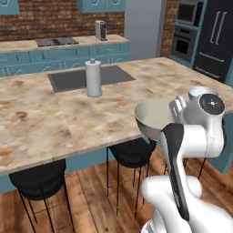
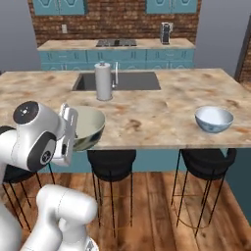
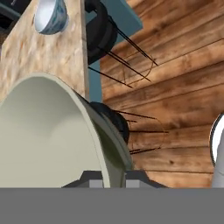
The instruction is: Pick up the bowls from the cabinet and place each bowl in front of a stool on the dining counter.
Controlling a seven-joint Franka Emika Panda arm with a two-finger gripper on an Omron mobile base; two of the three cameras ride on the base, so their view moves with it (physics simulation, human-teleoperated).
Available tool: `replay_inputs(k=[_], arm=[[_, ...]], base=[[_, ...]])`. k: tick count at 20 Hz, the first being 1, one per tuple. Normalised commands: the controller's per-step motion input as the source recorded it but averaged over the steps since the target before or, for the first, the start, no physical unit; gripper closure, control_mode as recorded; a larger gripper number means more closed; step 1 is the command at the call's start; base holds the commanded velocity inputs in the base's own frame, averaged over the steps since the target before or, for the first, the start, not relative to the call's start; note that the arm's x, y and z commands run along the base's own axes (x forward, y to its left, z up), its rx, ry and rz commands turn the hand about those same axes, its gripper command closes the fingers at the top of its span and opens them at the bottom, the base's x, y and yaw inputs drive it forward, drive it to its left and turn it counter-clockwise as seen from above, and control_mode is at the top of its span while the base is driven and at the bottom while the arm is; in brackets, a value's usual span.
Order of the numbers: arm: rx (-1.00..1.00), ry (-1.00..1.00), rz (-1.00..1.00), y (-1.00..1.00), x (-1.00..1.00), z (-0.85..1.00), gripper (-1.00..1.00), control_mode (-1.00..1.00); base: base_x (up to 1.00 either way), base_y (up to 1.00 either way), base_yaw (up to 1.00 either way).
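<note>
1. Brick walls and teal cabinets back a kitchen whose middle is taken by the dining counter point(image 2: 147, 117), a beige marbled slab with rust blotches.
2. At the near edge of that slab, toward its left in the right base view, the beige-olive bowl point(image 2: 88, 126) hangs tilted, just above or at the counter's edge; whether it touches the stone cannot be told.
3. Its rim is pinched between the two fingers of the gripper point(image 3: 114, 177), one finger inside the wall and one outside, pressed tight on the thin ceramic.
4. From the hand view the bowl point(image 3: 48, 135) rises straight up from the fingertips, its pale hollow turned to the left of that picture.
5. In the left base view the same bowl point(image 1: 154, 117) sits just left of the white wrist, over the counter's near edge point(image 1: 68, 154).
6. The white and blue bowl point(image 2: 213, 119) stands upright on the counter, far to the right, well apart from the held one, above a black stool point(image 2: 208, 164).
7. Another black stool point(image 2: 112, 164) stands just right of and below the held bowl.
8. Farther back, a paper towel roll point(image 2: 103, 81) stands beside the inset dark sink point(image 2: 132, 81).
</note>
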Motion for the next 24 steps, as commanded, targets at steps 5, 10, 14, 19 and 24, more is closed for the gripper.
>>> replay_inputs(k=[5, 10, 14, 19, 24], arm=[[0.0, 0.0, 0.0, 0.0, 0.0, 0.0, 1.0, 1.0], [0.0, 0.0, 0.0, 0.0, 0.0, 0.0, 1.0, 1.0], [0.0, 0.0, 0.0, 0.0, 0.0, 0.0, 1.0, 1.0], [0.0, 0.0, 0.0, 0.0, 0.0, -0.06, 1.0, -1.0], [0.02, 0.11, 0.12, -0.02, 0.55, -0.69, 1.0, -1.0]], base=[[0.78, -0.82, 0.4], [0.48, 0.0, 0.09], [0.95, 0.0, 0.07], [0.06, 0.0, 0.0], [0.0, 0.0, 0.0]])
